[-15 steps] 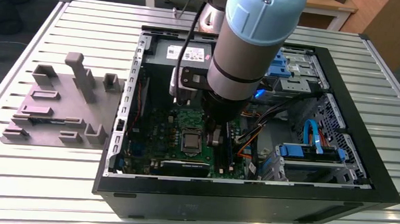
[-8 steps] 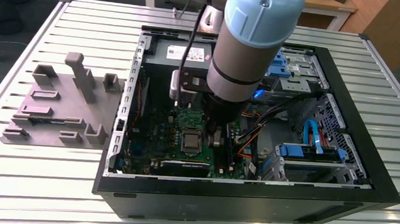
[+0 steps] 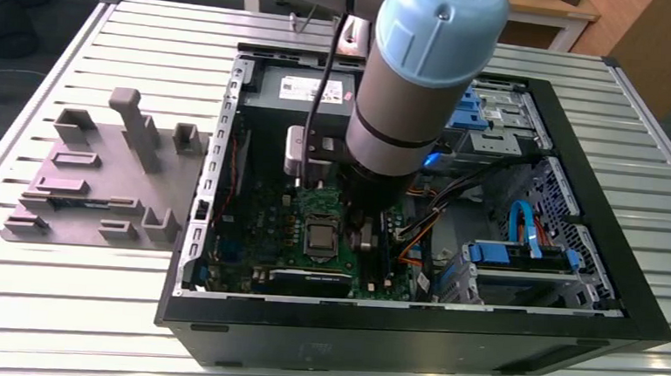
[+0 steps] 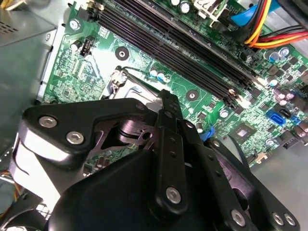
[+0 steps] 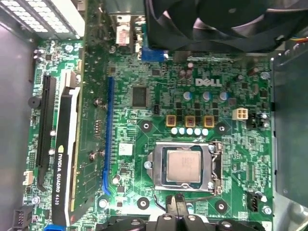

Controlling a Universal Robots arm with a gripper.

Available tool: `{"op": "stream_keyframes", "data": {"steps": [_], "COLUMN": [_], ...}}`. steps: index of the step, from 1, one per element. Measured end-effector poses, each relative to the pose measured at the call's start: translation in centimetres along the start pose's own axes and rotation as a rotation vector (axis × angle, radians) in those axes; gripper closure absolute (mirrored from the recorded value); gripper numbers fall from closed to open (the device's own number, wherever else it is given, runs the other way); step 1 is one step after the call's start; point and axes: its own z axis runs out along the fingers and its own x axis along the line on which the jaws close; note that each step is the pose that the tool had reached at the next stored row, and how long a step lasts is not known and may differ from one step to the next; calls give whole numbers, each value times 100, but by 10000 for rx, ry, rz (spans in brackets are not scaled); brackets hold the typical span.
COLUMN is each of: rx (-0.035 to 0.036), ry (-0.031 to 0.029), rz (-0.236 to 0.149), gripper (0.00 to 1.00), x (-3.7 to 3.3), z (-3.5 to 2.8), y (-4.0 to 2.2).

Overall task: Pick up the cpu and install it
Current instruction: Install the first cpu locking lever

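Note:
The cpu (image 5: 183,166), a small silver square, lies flat inside the metal-framed socket (image 5: 156,168) on the green motherboard (image 5: 144,72). In the exterior view the cpu (image 3: 321,237) sits mid-board in the open computer case (image 3: 420,333), just to the exterior view's left of the arm (image 3: 405,114) reaching down into the case. My gripper (image 5: 176,201) hovers by one edge of the socket, fingers pressed together with nothing between them. In the second wrist view the gripper (image 4: 163,96) covers most of the socket, and a corner of the socket's frame (image 4: 126,83) shows past it.
A graphics card (image 5: 62,159) stands beside the socket and a black fan (image 5: 226,24) overhangs the board. Memory slots (image 4: 192,53) and coloured cables (image 4: 269,29) run close by. On the table at the exterior view's left lies a mauve-grey tray (image 3: 102,182) with upright blocks.

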Motion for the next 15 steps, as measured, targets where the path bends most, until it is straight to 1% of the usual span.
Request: {"op": "stream_keyframes", "data": {"steps": [6, 10, 11, 13, 15], "rx": [-5, -8, -11, -12, -13], "ry": [64, 120, 167, 190, 200], "rz": [-157, -219, -267, -307, -397], "gripper": [90, 90, 90, 90, 90], "x": [14, 26, 36, 48, 53], "z": [68, 107, 134, 139, 149], "y": [-3, -5, -6, -7, -7]}}
